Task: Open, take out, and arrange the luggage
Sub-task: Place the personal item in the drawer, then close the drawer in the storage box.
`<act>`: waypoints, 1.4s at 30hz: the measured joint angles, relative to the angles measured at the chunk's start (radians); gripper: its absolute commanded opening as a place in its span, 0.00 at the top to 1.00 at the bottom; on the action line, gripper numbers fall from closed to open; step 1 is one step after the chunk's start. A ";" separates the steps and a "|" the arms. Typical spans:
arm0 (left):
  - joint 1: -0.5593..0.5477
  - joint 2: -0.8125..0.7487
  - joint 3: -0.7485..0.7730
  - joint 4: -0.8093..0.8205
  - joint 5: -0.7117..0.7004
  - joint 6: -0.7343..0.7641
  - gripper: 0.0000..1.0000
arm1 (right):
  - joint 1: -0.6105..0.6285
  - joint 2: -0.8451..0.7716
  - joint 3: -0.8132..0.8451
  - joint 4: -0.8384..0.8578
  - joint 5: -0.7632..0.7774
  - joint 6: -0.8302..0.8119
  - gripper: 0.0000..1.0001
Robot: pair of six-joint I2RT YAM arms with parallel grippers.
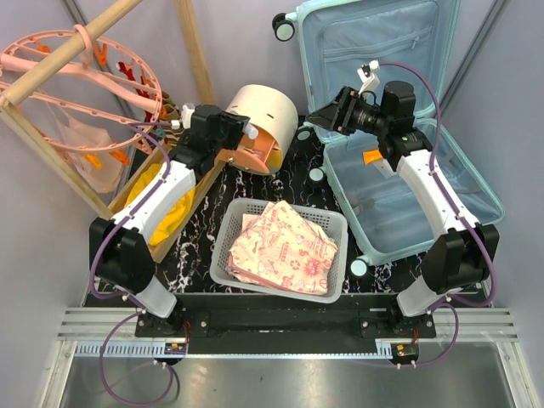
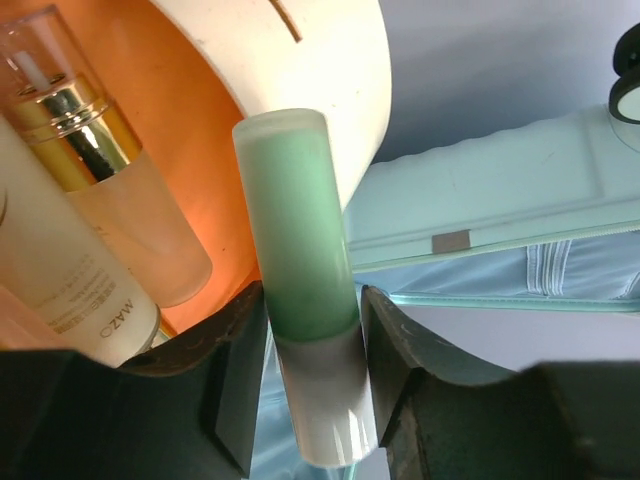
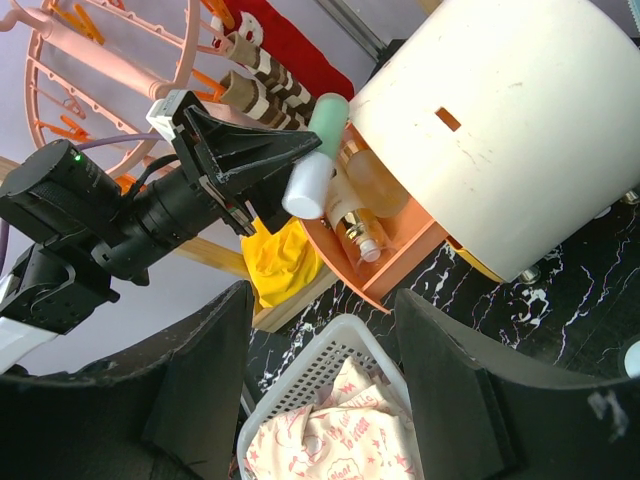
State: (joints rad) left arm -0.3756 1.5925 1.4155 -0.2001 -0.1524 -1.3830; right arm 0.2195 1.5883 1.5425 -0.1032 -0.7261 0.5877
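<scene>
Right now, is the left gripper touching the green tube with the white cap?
Touching. The left wrist view shows the left gripper around the green tube, both fingers touching its sides.

Top view: bright, even, diffuse overhead light, sharp across frame. Soft, short shadows around white basket (image 1: pixel 223 246) on black marble tabletop (image 1: pixel 297 174). Pale glare band on grey metal surface (image 1: pixel 272 374) along bottom.

Left wrist view: green-and-white tube (image 2: pixel 300 290) evenly lit, fairly sharp. Left gripper's fingers (image 2: pixel 235 380) dark, underexposed, soft-edged. Orange drawer interior (image 2: pixel 190 140) glowed warm.

Right wrist view: right gripper's fingers (image 3: pixel 200 390) near-black, blurred in foreground. Cream drawer box (image 3: pixel 520 130) well lit, crisp.
</scene>
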 measured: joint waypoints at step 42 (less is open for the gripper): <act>-0.213 -0.262 -0.147 -0.137 0.008 0.979 0.19 | 0.000 0.011 0.001 0.000 -0.007 0.009 0.32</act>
State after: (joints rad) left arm -0.5888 1.3300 1.2686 -0.3367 -0.1440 -0.4038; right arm 0.2195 1.5997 1.5433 -0.1036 -0.7334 0.5968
